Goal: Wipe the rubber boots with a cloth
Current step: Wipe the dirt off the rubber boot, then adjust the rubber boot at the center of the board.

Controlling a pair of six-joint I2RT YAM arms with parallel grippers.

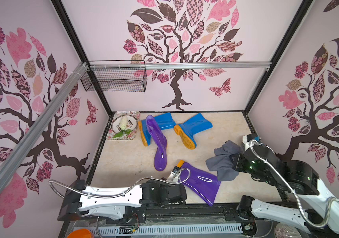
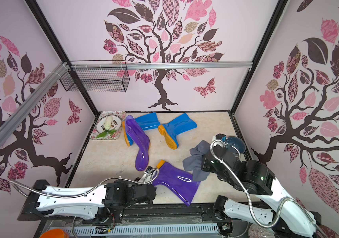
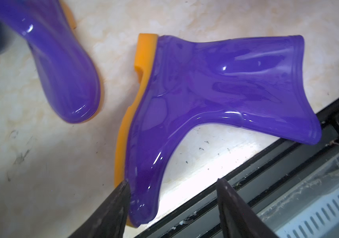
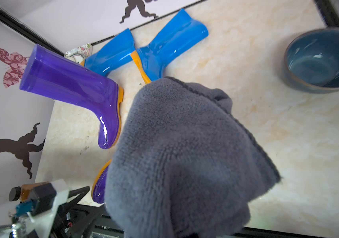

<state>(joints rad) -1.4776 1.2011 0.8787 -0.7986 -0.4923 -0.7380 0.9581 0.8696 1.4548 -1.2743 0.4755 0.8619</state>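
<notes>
The near purple boot (image 1: 200, 182) lies on its side at the front of the marble tabletop (image 1: 123, 160). The mouth of its shaft reaches the black front rail (image 1: 185, 212) and, in the left wrist view, juts a little over that edge. The left gripper (image 3: 172, 182) stands with its jaws wide apart around the boot's toe. One finger (image 3: 115, 212) sits right at the orange sole and the other is well clear, so nothing is clamped. In both top views the left wrist hides that toe.

The right gripper (image 1: 234, 161) is closed on the cloth (image 1: 222, 160), which hangs bunched from it, off the table and just beside the near boot's shaft. The folds bury the fingertips, and the cloth fills most of the right wrist view.

The standing purple boot (image 1: 158, 142) rests on its sole mid-table, its shaft overlapping one of the two blue boots (image 1: 193, 127). Those lie on their sides close to the back wall, one against the floral tray (image 1: 132, 114) in the back left corner.

A blue-grey bowl (image 2: 235, 145) sits near the right wall. The right arm hides much of it in a top view.

Bare marble lies along the left wall in front of the tray, and across the middle between the blue boots and the cloth. A wire basket (image 1: 115, 79) hangs on the back rail, well above the table.
</notes>
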